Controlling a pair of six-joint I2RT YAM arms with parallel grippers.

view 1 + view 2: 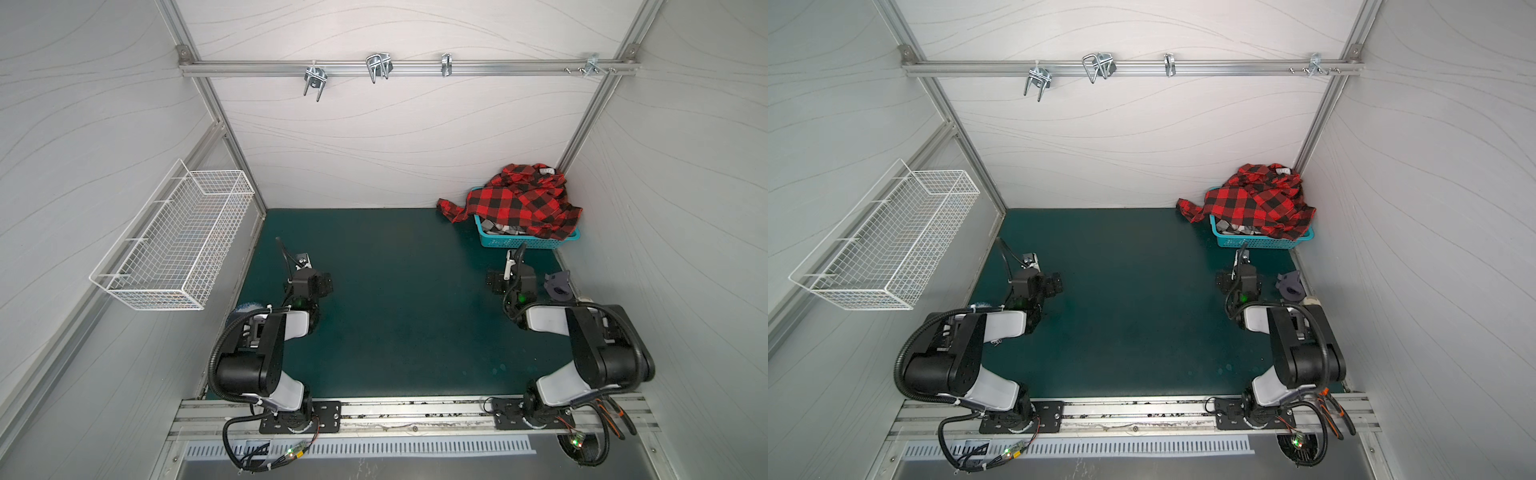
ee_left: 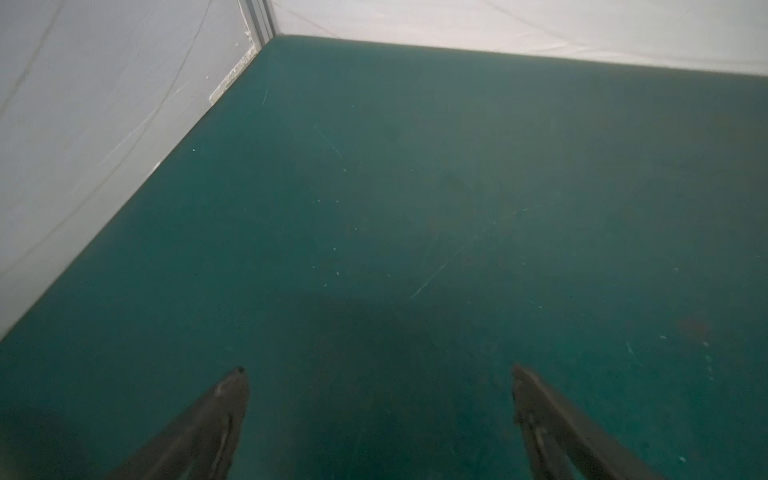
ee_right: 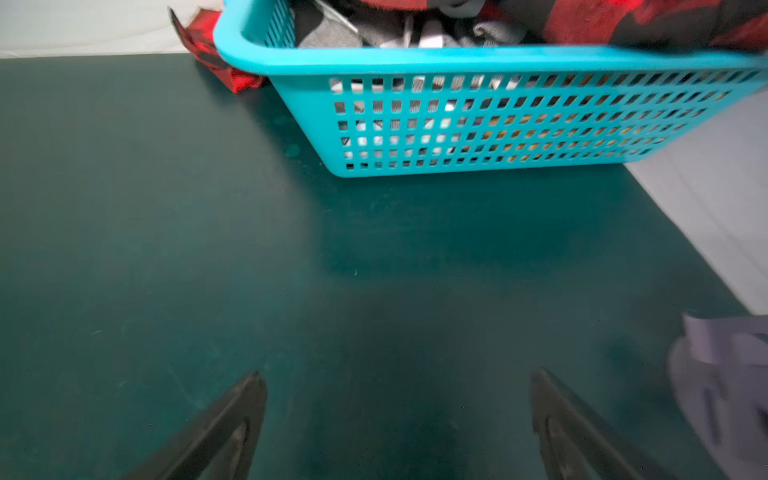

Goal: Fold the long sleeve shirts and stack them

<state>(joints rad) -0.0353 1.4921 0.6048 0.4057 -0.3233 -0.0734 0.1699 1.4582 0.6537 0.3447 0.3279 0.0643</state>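
Observation:
A red-and-black check long sleeve shirt [image 1: 519,201] [image 1: 1252,201] lies heaped on a turquoise basket [image 1: 525,244] [image 1: 1260,243] at the back right corner, one sleeve trailing onto the mat. In the right wrist view the basket [image 3: 457,62] stands a short way ahead of my right gripper [image 3: 399,376]. Black-and-white check cloth [image 3: 395,29] shows under the red shirt [image 3: 665,16], and mustard cloth [image 3: 540,133] shows through the holes. My right gripper is open and empty. My left gripper [image 2: 378,370] hangs open and empty over bare mat near the left wall.
The green mat [image 1: 395,311] covers the table. A small purple-grey moulded piece [image 1: 559,284] [image 3: 723,374] lies by the right wall beside the right arm. A white wire basket [image 1: 174,245] hangs on the left wall. A rail with metal hooks [image 1: 376,68] crosses the back wall.

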